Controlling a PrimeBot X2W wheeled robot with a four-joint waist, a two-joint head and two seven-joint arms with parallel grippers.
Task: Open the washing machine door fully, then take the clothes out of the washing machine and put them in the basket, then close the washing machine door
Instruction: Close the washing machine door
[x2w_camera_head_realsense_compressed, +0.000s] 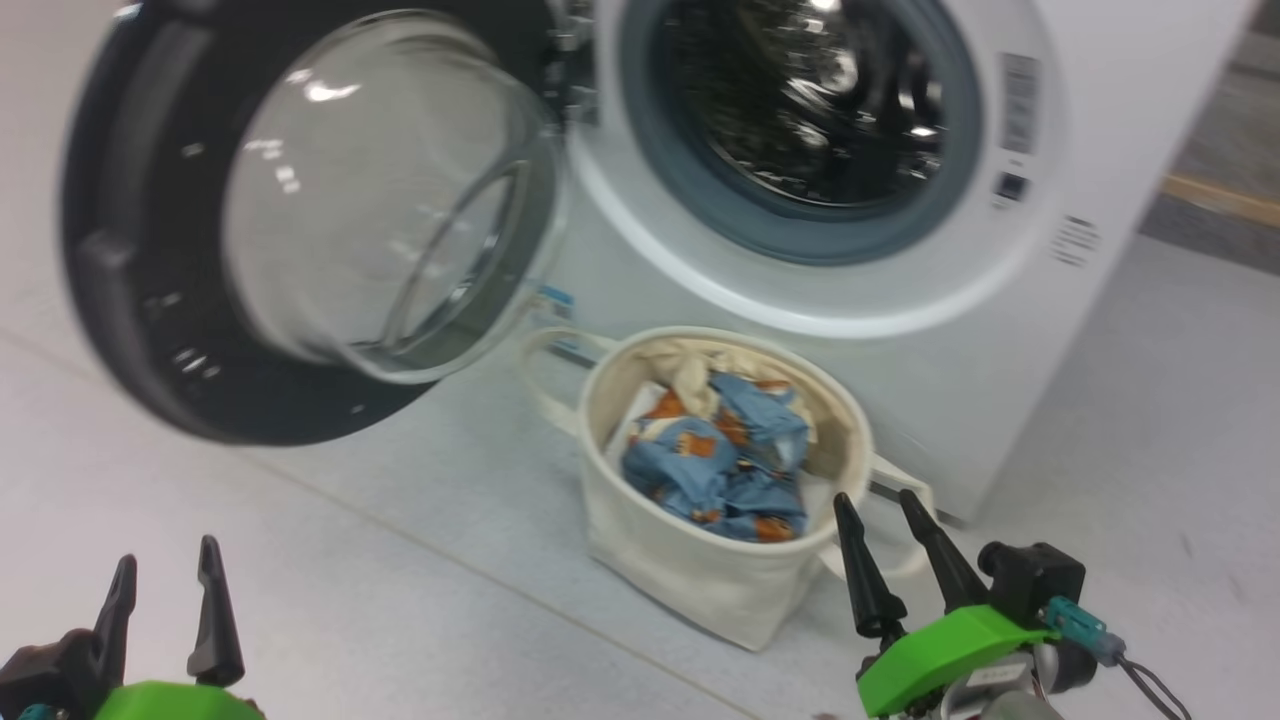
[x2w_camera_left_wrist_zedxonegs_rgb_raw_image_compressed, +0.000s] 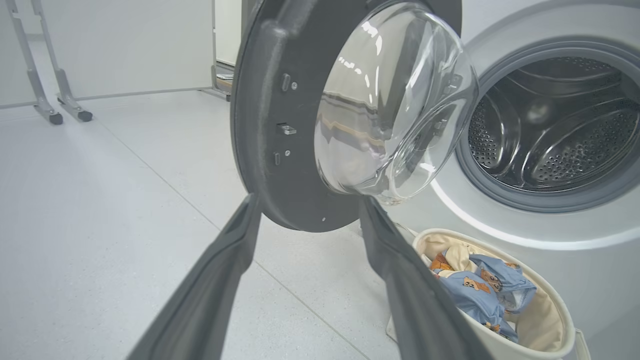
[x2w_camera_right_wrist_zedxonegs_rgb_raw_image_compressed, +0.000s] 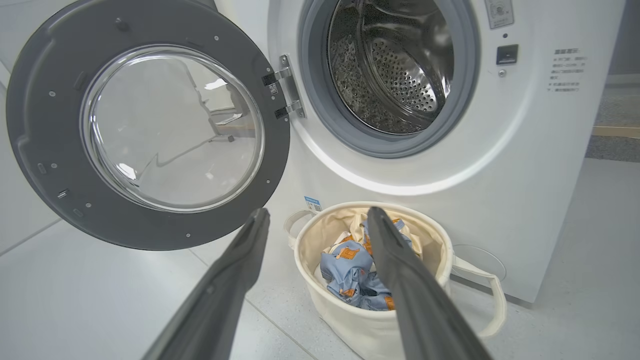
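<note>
The white washing machine (x2w_camera_head_realsense_compressed: 1100, 330) (x2w_camera_right_wrist_zedxonegs_rgb_raw_image_compressed: 540, 165) stands with its steel drum (x2w_camera_head_realsense_compressed: 810, 100) (x2w_camera_right_wrist_zedxonegs_rgb_raw_image_compressed: 395, 65) (x2w_camera_left_wrist_zedxonegs_rgb_raw_image_compressed: 560, 135) showing nothing inside. Its washing machine door (x2w_camera_head_realsense_compressed: 140, 290) (x2w_camera_left_wrist_zedxonegs_rgb_raw_image_compressed: 265, 130) (x2w_camera_right_wrist_zedxonegs_rgb_raw_image_compressed: 45, 100), black-rimmed with a clear glass dome, hangs wide open to the left. The cream basket (x2w_camera_head_realsense_compressed: 690, 570) (x2w_camera_right_wrist_zedxonegs_rgb_raw_image_compressed: 360, 320) (x2w_camera_left_wrist_zedxonegs_rgb_raw_image_compressed: 545, 325) sits on the floor before the machine, and the blue bear-print clothes (x2w_camera_head_realsense_compressed: 720, 460) (x2w_camera_right_wrist_zedxonegs_rgb_raw_image_compressed: 345, 265) (x2w_camera_left_wrist_zedxonegs_rgb_raw_image_compressed: 480, 295) lie in it. My left gripper (x2w_camera_head_realsense_compressed: 165, 570) (x2w_camera_left_wrist_zedxonegs_rgb_raw_image_compressed: 307, 205) stands open at the lower left, below the door. My right gripper (x2w_camera_head_realsense_compressed: 880, 505) (x2w_camera_right_wrist_zedxonegs_rgb_raw_image_compressed: 317, 215) is open beside the basket's right handle.
Pale grey floor (x2w_camera_head_realsense_compressed: 400, 580) spreads to the left and front of the basket. Two metal legs on casters (x2w_camera_left_wrist_zedxonegs_rgb_raw_image_compressed: 60, 107) stand by the far wall. A yellow floor line (x2w_camera_head_realsense_compressed: 1220, 198) runs behind the machine at the right.
</note>
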